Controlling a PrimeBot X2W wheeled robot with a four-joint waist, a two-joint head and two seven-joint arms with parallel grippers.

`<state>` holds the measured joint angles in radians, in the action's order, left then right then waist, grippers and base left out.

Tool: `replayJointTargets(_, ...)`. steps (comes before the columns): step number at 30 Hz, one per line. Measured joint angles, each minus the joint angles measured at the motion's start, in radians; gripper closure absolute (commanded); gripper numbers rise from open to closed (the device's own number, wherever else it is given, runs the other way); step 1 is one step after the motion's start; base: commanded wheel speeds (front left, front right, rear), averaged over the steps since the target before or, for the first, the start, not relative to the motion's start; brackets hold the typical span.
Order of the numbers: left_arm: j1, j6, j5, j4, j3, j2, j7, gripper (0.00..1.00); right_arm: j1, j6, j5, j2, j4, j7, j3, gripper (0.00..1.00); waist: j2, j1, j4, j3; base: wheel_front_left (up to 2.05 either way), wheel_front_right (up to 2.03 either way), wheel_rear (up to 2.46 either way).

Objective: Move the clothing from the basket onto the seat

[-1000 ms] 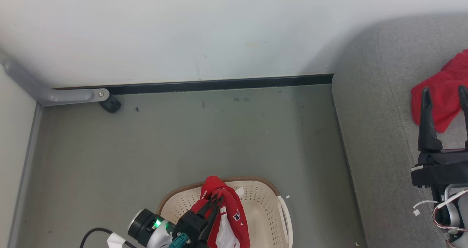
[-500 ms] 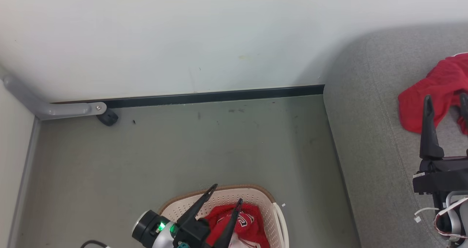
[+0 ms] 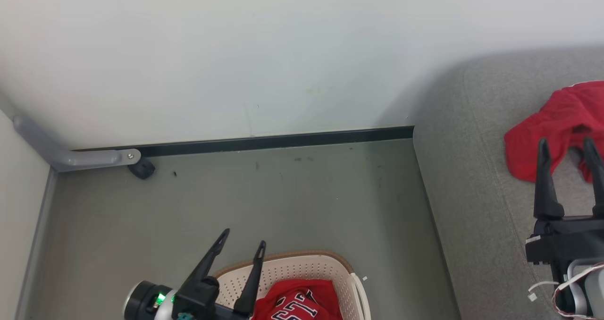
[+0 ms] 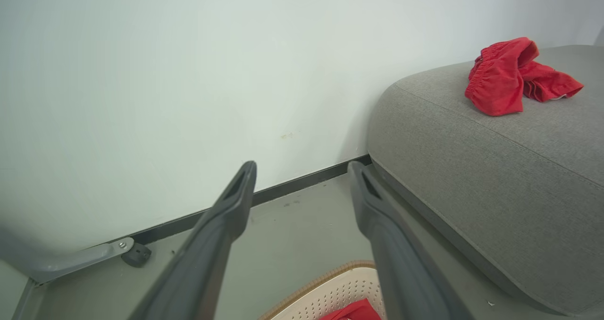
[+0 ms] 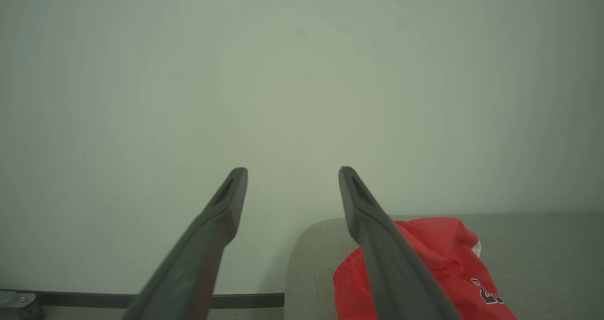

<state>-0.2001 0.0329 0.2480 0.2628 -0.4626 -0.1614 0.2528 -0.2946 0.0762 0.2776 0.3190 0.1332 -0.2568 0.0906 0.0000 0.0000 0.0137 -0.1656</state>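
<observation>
A cream basket with a brown rim stands on the floor at the bottom of the head view, and red clothing with navy lettering lies inside it. My left gripper is open and empty, raised over the basket's left part. A second piece of red clothing lies on the grey seat at the right. My right gripper is open and empty over the seat, just in front of that garment. The left wrist view shows the seat, the garment on it and the basket's rim.
A pale wall with a dark skirting strip runs behind the grey-green floor. A grey metal bracket and a small black foot sit at the back left corner. Open floor lies between basket and wall.
My left gripper opened and let the red garment drop back into the basket, then lifted and swung left. The camera has tilted, shifting the whole scene down.
</observation>
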Motion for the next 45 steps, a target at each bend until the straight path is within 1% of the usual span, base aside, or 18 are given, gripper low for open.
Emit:
replayJointTargets(14, 0.106, 0.050, 0.071, -0.026, 0.146, -0.059, 0.000, 0.00, 0.086, 0.003, -0.001, -0.037, 0.027, 0.000, 0.040, 0.00, 0.0001, 0.0000, 0.013, 0.078, 0.00, 0.00, 0.00)
replayJointTargets(20, 0.170, 0.070, 0.107, -0.055, 0.208, -0.059, 0.000, 0.00, 0.141, 0.001, -0.004, -0.059, 0.034, 0.000, 0.069, 0.00, 0.0000, -0.0001, 0.022, 0.117, 0.00, 0.00, 0.00)
replayJointTargets(25, 0.212, 0.077, 0.112, -0.087, 0.256, -0.060, 0.000, 0.00, 0.193, -0.007, -0.004, -0.091, 0.036, 0.000, 0.113, 0.00, 0.0001, -0.0001, 0.030, 0.146, 0.00, 0.00, 0.00)
replayJointTargets(29, 0.239, 0.082, 0.112, -0.111, 0.267, -0.060, 0.000, 0.00, 0.216, -0.015, -0.004, -0.101, 0.035, 0.001, 0.131, 0.00, 0.0000, -0.0002, 0.037, 0.159, 0.00, 0.00, 0.00)
replayJointTargets(45, 0.275, 0.083, 0.113, -0.155, 0.297, -0.036, -0.005, 0.00, 0.230, -0.016, -0.004, -0.122, 0.040, 0.010, 0.158, 0.00, 0.0000, -0.0001, 0.045, 0.161, 0.00, 0.00, 0.00)
